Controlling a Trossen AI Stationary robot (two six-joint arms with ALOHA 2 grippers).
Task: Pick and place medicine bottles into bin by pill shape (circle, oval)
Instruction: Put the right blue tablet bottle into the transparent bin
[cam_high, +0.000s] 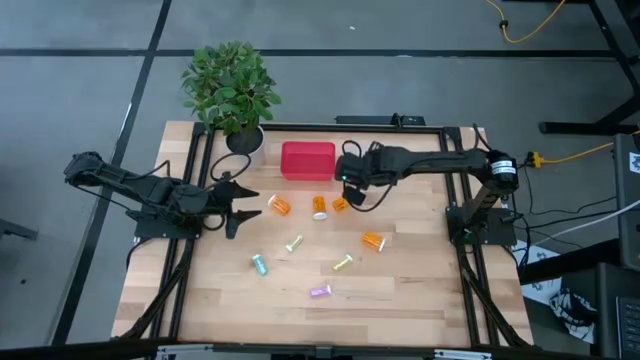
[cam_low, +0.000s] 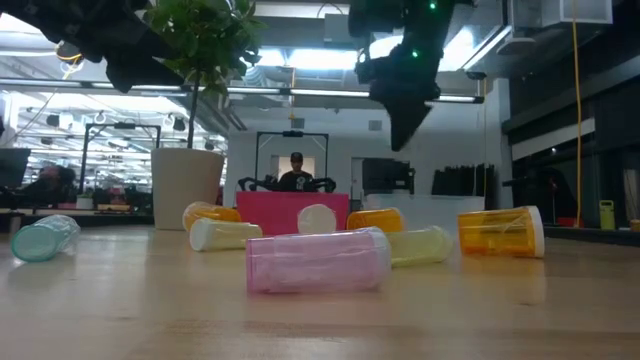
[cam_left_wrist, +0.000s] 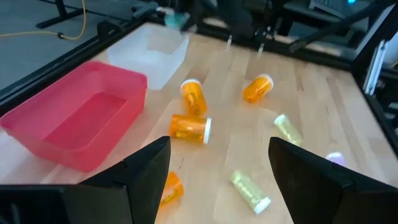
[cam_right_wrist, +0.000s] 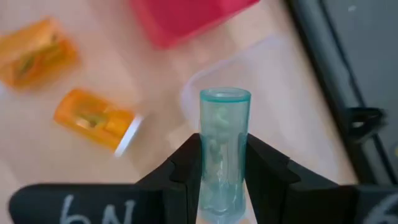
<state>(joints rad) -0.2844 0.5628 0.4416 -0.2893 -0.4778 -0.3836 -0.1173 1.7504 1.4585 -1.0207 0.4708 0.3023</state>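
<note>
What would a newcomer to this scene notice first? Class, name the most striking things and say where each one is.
First, the right hand, shut on a teal bottle, above a clear bin beside the red bin at the table's far edge. Next, the scatter of small bottles lying on the wooden table, orange ones nearer the bins, pastel ones nearer the front. The left hand waits open at the table's left side, near a potted plant.

The right arm reaches from the counter's right edge across toward the middle of its far edge, its wrist bent down there. The right claw (cam_right_wrist: 224, 168) is clamped on a teal bottle (cam_right_wrist: 222, 149), held upright between both fingers. The left arm is raised along the counter's left edge, its left claw (cam_high: 243, 203) spread wide, fingers (cam_left_wrist: 147, 174) well apart, holding nothing.
</note>
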